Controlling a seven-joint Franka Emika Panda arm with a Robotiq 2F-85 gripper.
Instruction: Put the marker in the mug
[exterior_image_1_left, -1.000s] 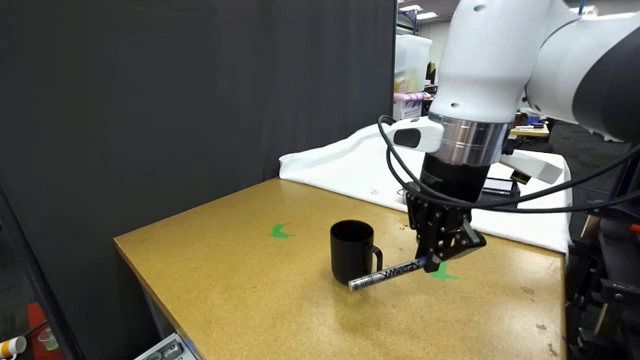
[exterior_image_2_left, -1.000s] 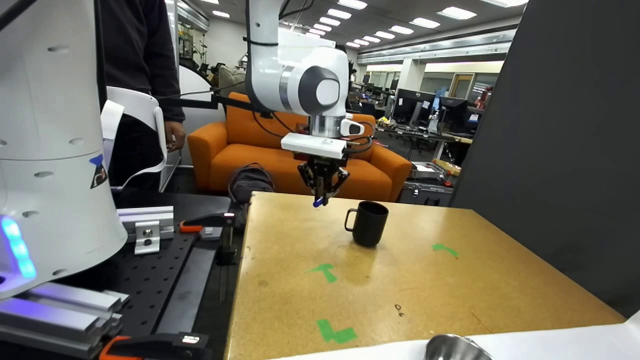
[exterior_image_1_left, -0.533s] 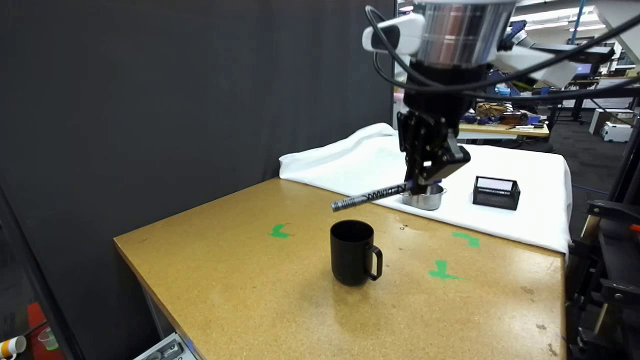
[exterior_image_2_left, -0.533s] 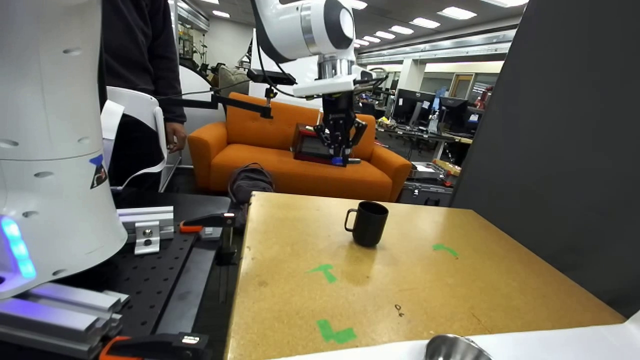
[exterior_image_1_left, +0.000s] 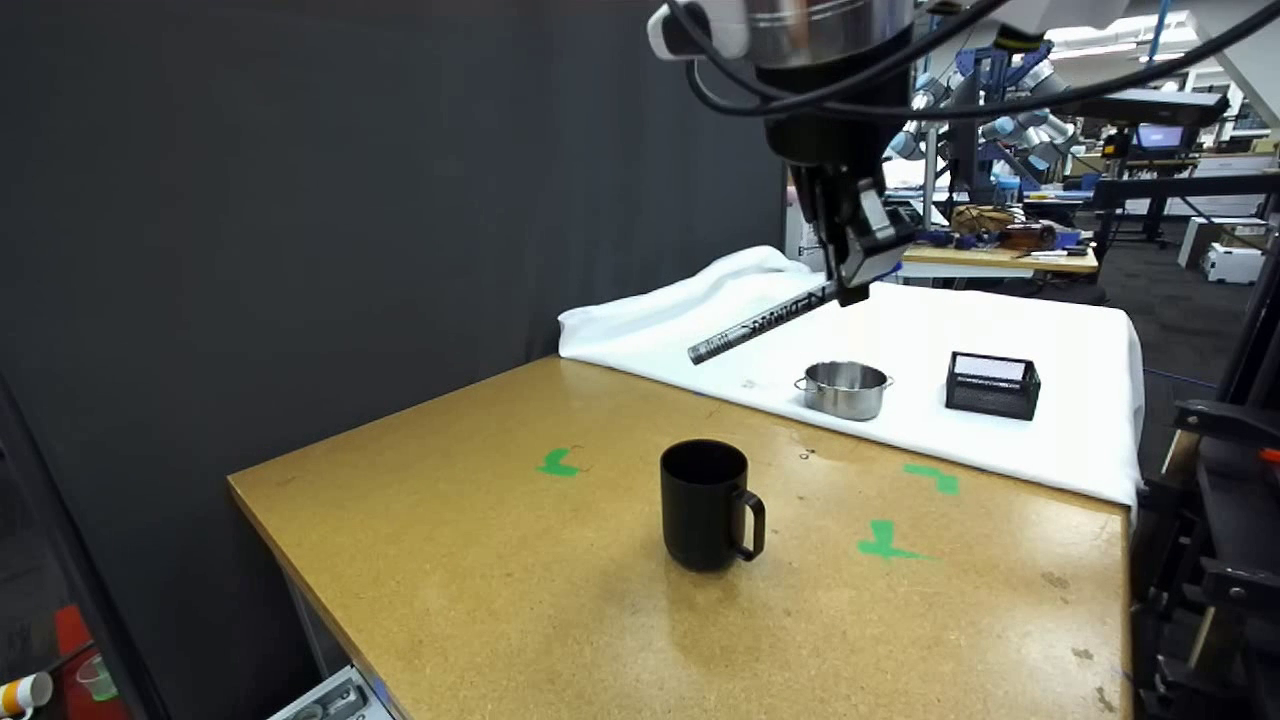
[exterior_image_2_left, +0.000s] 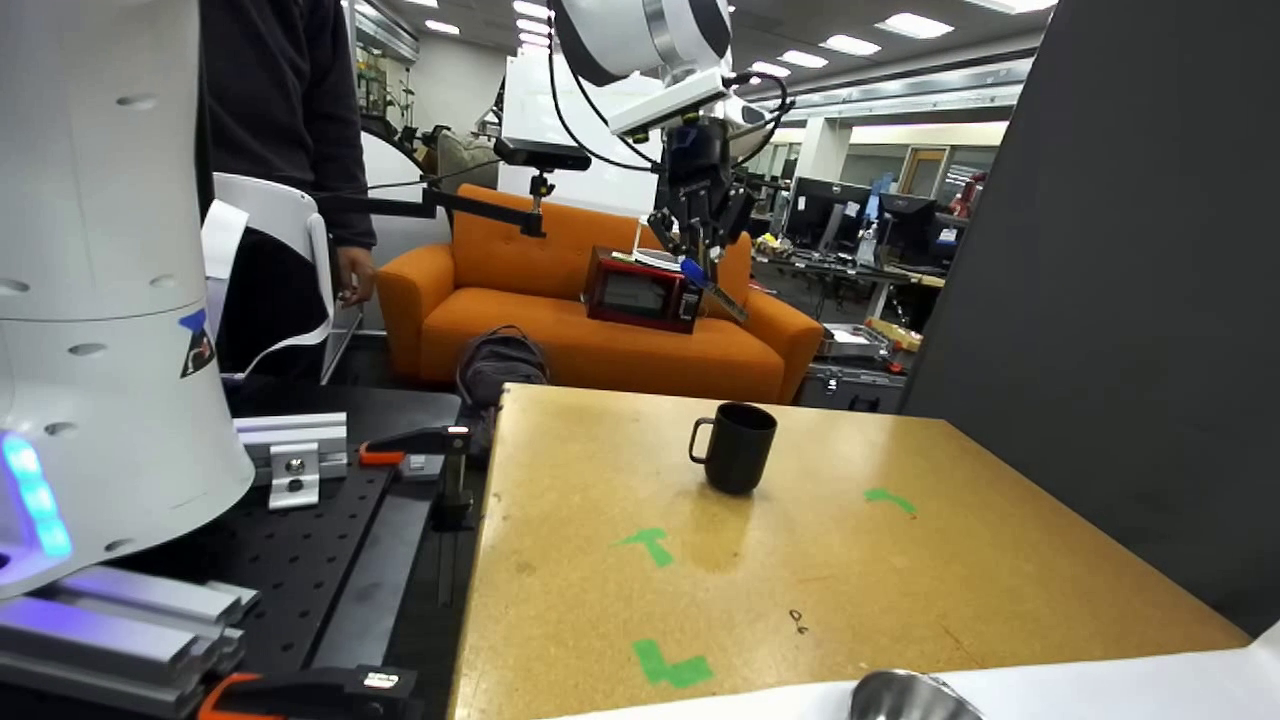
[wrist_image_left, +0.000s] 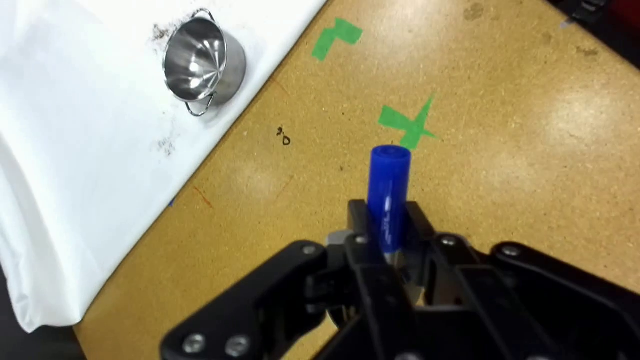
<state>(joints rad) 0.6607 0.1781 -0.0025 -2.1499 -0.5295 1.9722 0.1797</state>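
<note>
The black mug (exterior_image_1_left: 703, 510) stands upright on the wooden table in both exterior views (exterior_image_2_left: 738, 450), its handle toward the robot base side. My gripper (exterior_image_1_left: 850, 285) is shut on the marker (exterior_image_1_left: 765, 322) near its blue end and holds it in the air, well above the table and higher than the mug. The marker is tilted, its grey end pointing down and away from the gripper. In the wrist view the blue end (wrist_image_left: 389, 195) sticks up between the fingertips (wrist_image_left: 386, 220). The mug is mostly or wholly hidden behind the gripper there; a dark curved edge shows, unclear.
A shallow metal bowl (exterior_image_1_left: 845, 392) and a black mesh box (exterior_image_1_left: 993, 387) stand on a white cloth (exterior_image_1_left: 690, 335) on the table (exterior_image_1_left: 480, 570). A dark partition (exterior_image_1_left: 400, 200) borders the table. Green tape marks (wrist_image_left: 412, 125) lie on the tabletop. Cables loop around the wrist.
My gripper has risen with the marker from low beside the mug to well above it. The wrist has turned, so the marker now slants more steeply. The mug has not moved.
</note>
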